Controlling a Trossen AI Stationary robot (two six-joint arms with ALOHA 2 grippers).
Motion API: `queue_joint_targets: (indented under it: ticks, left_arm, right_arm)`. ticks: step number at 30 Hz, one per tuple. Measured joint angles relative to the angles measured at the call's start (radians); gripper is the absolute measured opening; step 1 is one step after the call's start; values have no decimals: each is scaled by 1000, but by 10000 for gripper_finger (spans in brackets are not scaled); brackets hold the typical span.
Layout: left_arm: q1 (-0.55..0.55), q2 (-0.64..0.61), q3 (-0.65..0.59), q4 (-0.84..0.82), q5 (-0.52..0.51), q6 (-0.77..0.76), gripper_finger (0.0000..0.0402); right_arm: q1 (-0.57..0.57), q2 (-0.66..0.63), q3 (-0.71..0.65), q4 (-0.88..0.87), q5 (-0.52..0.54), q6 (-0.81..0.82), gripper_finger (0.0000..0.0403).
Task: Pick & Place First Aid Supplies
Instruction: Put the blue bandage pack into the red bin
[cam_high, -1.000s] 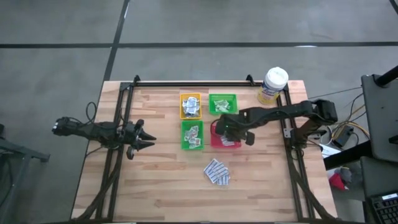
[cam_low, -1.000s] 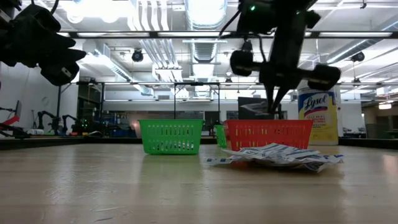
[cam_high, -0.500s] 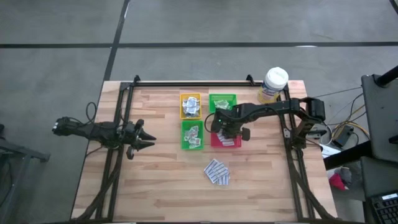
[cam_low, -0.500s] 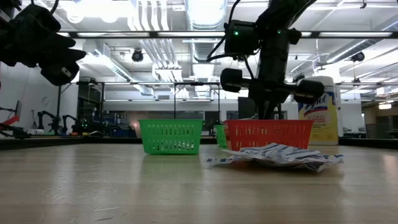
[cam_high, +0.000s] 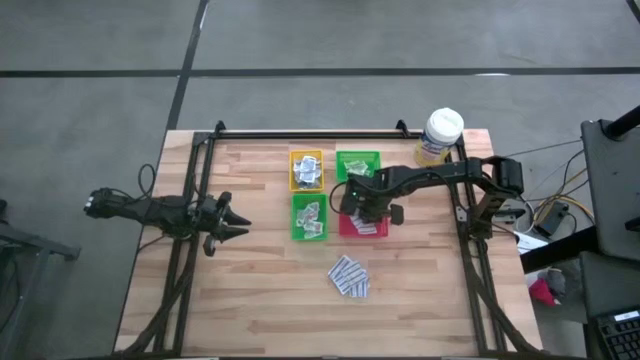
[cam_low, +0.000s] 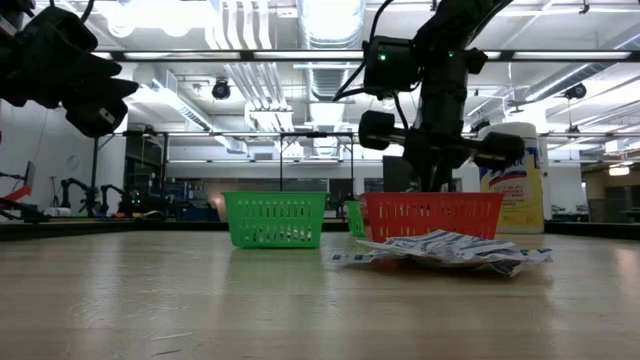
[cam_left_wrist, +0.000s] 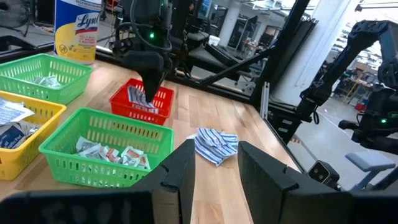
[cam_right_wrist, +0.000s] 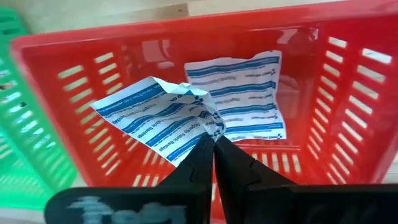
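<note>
My right gripper (cam_high: 352, 203) stands over the red tray (cam_high: 372, 229), pointing down and shut on a blue-and-white packet (cam_right_wrist: 155, 115). A second such packet (cam_right_wrist: 239, 99) lies flat on the tray's floor. More blue-and-white packets lie in a loose pile (cam_high: 349, 277) on the table, nearer than the trays. My left gripper (cam_high: 240, 228) waits open at the table's left side, clear of everything. My right gripper pinches the packet by one crumpled corner (cam_right_wrist: 210, 127) between its two fingers, coming from above and pointing steeply down. The packet spreads out sideways from the fingertips inside the red tray's walls. Whether its far end rests on the tray floor I cannot tell.
Two green trays (cam_high: 358, 165) (cam_high: 309, 218) and a yellow tray (cam_high: 306, 170) with small packets stand beside the red one. A yellow canister with a white lid (cam_high: 440, 135) stands at the far right. The table's near half is bare wood around the pile.
My right gripper has moved toward the table's left and down, from above the red tray's right part into the tray, rolling its wrist a little. The packet has gone along in the shut fingers. It has nearly held still in the last half second.
</note>
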Motion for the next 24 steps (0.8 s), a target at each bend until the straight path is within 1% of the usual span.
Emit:
queue_joint_targets:
  ticks: [4,9,13,19,24]
  left_arm:
    - [0,0,0,0,0,0,115]
    - [0,0,0,0,0,0,115]
    - [0,0,0,0,0,0,115]
    - [0,0,0,0,1,-1,115]
    - [0,0,0,0,1,-1,115]
  right_arm:
    - [0,1,-12,0,-3,-20,21]
    - [-3,1,-14,1,-3,-24,54]
    - [-7,0,-11,0,-3,-67,79]
    - [4,-46,25,-2,-2,-206,99]
    - [91,-107,66,1,1,-437,96]
